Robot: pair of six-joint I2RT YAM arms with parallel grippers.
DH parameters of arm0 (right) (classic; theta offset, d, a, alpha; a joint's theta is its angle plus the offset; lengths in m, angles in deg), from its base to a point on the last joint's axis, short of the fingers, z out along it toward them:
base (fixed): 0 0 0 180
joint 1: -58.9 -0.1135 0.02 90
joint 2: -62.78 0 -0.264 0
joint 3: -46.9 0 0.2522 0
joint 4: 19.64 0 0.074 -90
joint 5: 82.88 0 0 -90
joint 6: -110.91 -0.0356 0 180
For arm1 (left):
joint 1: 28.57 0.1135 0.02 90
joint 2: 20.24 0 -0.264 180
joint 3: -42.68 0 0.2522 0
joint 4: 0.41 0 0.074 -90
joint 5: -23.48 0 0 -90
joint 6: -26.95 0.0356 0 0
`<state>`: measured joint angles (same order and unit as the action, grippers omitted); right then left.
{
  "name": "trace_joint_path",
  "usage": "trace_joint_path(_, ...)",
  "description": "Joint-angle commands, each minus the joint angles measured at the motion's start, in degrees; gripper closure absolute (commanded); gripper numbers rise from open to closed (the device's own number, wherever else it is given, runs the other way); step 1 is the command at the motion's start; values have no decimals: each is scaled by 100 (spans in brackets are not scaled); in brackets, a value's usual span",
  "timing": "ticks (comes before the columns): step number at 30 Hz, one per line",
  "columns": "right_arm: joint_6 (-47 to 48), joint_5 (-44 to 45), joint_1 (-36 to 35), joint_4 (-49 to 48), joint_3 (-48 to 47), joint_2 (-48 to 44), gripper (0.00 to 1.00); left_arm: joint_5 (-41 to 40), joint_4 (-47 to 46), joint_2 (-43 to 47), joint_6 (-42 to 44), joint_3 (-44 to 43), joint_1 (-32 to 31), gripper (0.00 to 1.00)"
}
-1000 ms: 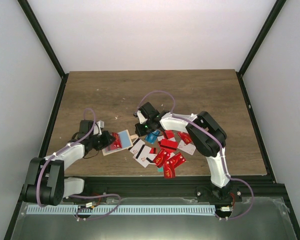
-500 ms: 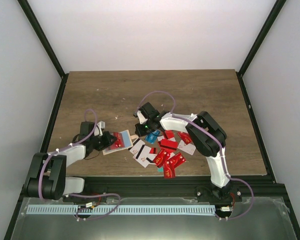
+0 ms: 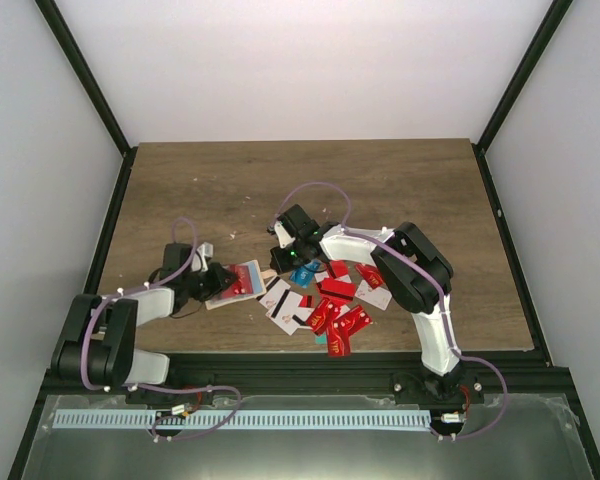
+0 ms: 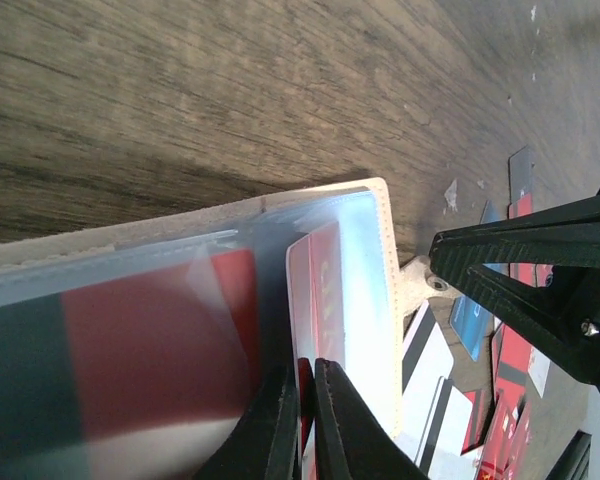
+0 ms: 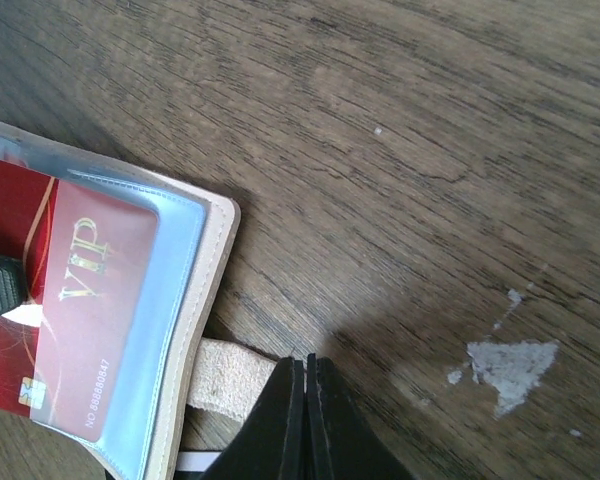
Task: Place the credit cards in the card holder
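The right gripper (image 5: 306, 370), pressed together, pinned the snap tab (image 5: 225, 385) of the card holder (image 5: 218, 240) beside the credit cards (image 3: 335, 300) while the left gripper (image 4: 307, 372) pinched a red card (image 4: 320, 290) part-way into its sleeve (image 5: 170, 290); pushing it home seemed next.

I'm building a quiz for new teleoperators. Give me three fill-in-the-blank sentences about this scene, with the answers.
1. The right gripper, shut, touches the card holder at its beige ____.
2. The left gripper pinches a card lettered ____ in gold.
3. Most loose credit cards on the table are ____.
Missing: tab; VIP; red.
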<state>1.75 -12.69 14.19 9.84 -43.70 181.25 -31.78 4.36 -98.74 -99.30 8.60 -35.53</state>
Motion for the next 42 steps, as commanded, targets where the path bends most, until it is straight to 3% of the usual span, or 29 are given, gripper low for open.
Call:
trace_joint_path(1, -61, -212, -50, -2, 14, 161, 99, 15, -96, -137, -38, 65, -148, 92)
trace_joint_path(10, -94, -194, -44, -16, 14, 141, 99, -126, 63, -243, -116, -123, -405, 86)
trace_joint_path(20, -130, -67, -47, 23, 24, 145, 99, -1203, 2037, 505, 302, -706, -464, 57)
trace_joint_path(27, -130, -75, -49, 9, 1, 133, 99, -1356, 2493, 619, 409, -846, -525, 47)
trace_joint_path(42, -92, -114, -47, -16, 43, 117, 99, -1718, 2630, 262, 348, -1041, -908, 51)
